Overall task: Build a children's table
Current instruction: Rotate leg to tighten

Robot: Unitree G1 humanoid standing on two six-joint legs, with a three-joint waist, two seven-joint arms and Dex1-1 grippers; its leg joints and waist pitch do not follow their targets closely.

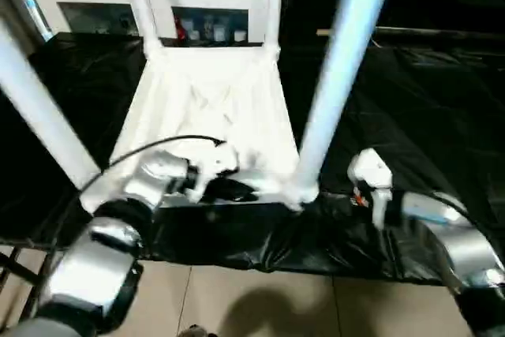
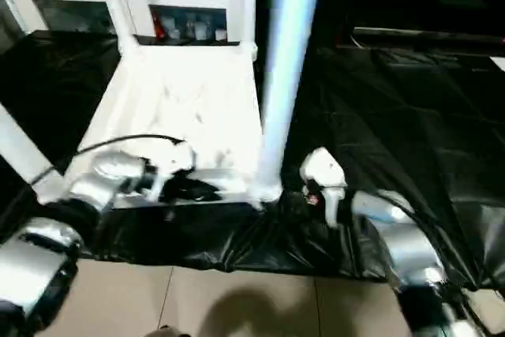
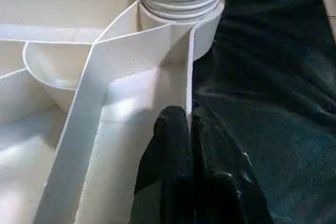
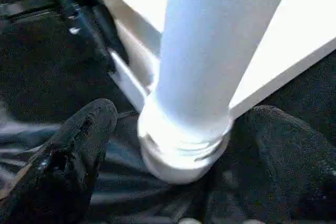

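L gripper (image 3: 190, 129) pinches table top (image 1: 207, 100) near rim to steady it; R gripper (image 4: 173, 145), fingers spread, brackets near-right leg (image 1: 335, 76) for seating.

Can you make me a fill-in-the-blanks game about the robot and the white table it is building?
1. The table top lies upside down on a ____ sheet.
2. The left gripper is pinched shut on the top's thin ____.
3. The right gripper's fingers stand ____ on either side of the near leg.
4. ____ legs stand up from the top.

Missing words: black; rim; open; four
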